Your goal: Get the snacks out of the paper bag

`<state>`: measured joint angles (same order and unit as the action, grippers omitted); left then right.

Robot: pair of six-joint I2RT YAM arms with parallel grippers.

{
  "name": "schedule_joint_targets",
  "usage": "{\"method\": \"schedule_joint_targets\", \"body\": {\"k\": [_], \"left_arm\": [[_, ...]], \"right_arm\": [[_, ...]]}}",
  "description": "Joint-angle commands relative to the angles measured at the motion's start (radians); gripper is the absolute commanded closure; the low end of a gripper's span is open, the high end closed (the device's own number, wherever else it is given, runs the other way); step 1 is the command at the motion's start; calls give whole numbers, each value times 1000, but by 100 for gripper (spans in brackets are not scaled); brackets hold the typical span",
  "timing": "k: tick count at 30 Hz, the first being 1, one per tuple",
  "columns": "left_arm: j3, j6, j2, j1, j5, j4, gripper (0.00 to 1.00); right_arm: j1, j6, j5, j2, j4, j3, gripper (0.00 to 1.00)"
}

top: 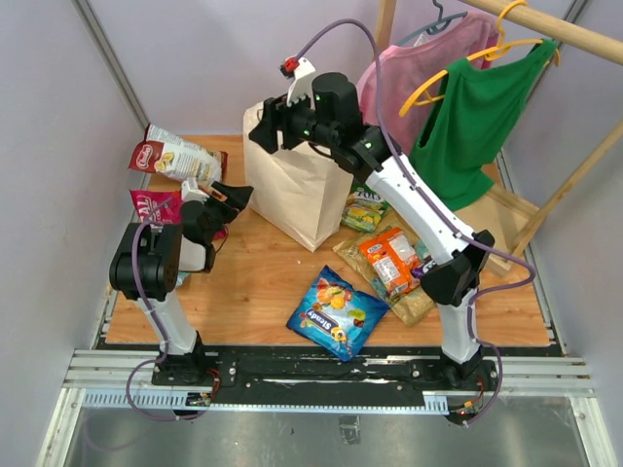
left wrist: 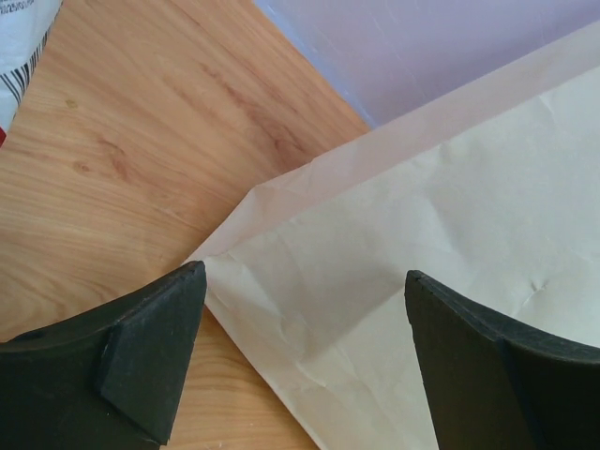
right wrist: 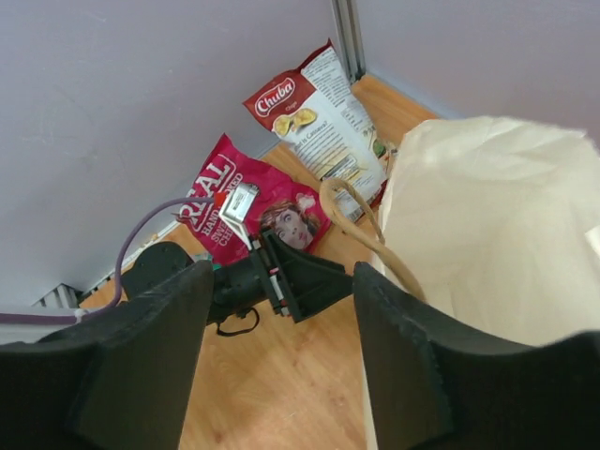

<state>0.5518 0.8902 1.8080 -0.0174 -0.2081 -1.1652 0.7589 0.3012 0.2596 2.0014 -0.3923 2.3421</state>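
open grippers flank an upright paper bag, snacks already spread around it

a tall tan paper bag [top: 292, 199] stands upright near the back of a wooden table [top: 253, 292]. the right gripper [top: 263, 131] hovers at the bag's top left corner, jaws spread wide and empty, beside a thin loop handle [right wrist: 366, 214]. it looks placed there to reach into the mouth or catch the rim. the left gripper [top: 231, 198] sits low, close to the bag's left side, also wide open and holding nothing. a folded edge of paper lies between its fingers, probably so it can steady the bag against tipping or sliding.

at least seven packets lie outside the bag. a red-and-white chuba packet [top: 177, 156] and a magenta packet [top: 156, 206] are to the left, and a green packet [top: 365, 209] is just right of the bag's base. an orange packet [top: 389, 258] rests on a flat tan packet [top: 414, 302], with a blue packet [top: 336, 313] near the front. the bag's inside is hidden, so i cannot tell whether any snack remains.
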Motion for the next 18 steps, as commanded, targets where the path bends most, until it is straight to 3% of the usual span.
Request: {"method": "schedule_joint_targets", "body": {"k": [1,3,5,8,11,14,18], "left_arm": [[44,-39,24,-4,-11,29,10],[59,-43,38,-4,-12,38,10],[69,-40,58,-4,-16,34,10],[90,-29,91,-7,-23,20,10],[123,-27,126,-14,-23,24,10],[157,-52,143,-32,-7,61,10],[220,-129,138,-85,67,188,11]], "right_arm": [[22,-55,-4,-15,7,-25,28],[35,-99,-42,-69,-21,-33,16],[61,-179,-115,-150,-27,-107,10],[117,-263,-286,-374,129,-417,2],[140,-276,-419,-617,330,-741,2],[152,-275,-537,-829,395,-951,2],[152,-250,-652,-983,472,-1228,2]]}}
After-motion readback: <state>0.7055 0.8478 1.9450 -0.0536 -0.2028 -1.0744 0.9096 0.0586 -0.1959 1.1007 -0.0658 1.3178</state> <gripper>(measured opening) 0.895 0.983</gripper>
